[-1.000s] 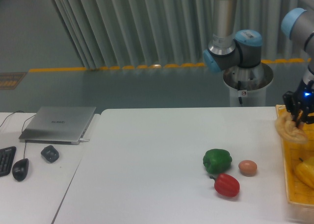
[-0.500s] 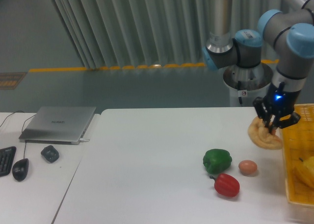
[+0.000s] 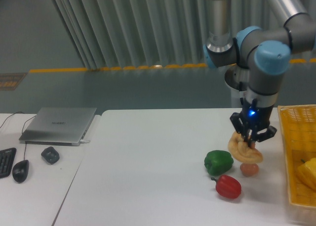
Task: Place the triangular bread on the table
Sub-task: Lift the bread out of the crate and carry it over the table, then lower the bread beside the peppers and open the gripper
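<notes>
Only the fixed camera here, so one view to go on. The gripper (image 3: 252, 138) is pinching the triangular bread (image 3: 244, 151) from above, jaws narrow around its top edge, and the bread is hanging above the table (image 3: 148, 176), not set down yet. It is sitting right over the brown egg (image 3: 250, 169), with the green pepper (image 3: 218, 161) just at its 9 o'clock and the red pepper (image 3: 228, 186) at about 7. The yellow basket (image 3: 295, 152) is off at 3 o'clock. I'd say dropping it here is asking for trouble; better to be heading toward 10 o'clock, onto bare white tabletop, lowering until it touches before letting go.
</notes>
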You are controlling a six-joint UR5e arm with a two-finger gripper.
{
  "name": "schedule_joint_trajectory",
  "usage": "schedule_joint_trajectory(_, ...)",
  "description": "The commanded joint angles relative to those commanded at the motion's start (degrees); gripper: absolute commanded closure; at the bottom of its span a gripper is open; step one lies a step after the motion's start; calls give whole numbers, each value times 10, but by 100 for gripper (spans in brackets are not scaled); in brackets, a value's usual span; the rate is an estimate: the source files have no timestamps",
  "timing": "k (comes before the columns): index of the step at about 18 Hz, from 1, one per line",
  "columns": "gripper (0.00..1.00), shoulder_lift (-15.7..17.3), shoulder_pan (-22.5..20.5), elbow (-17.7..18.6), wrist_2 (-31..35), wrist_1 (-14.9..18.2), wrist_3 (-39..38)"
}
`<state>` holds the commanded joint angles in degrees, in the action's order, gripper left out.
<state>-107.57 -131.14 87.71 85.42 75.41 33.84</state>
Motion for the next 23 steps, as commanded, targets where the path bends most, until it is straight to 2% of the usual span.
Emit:
schedule_joint_trajectory(3, 93, -14, 1, 0, 5, -8, -2)
schedule_joint_trajectory(5, 92, -22, 1, 0, 5, -35, -9)
schedule_joint_trajectory(7, 85, -27, 2, -1, 5, -45, -9)
schedule_joint_trajectory(10, 81, -34, 2, -1, 11, -49, -9)
schedule_joint_trajectory(12, 65, -36, 2, -1, 17, -50, -7)
schedule_joint_trajectory(14, 41, -38, 2, -1, 36, -50, -6)
schedule_joint_trajectory(15, 18, -38, 3, 0, 43, -50, -4)
schedule_joint_trajectory(16, 0, -38, 4, 0, 45, -50, -4)
schedule_joint_trajectory(23, 0, -36, 4, 0, 47, -49, -9)
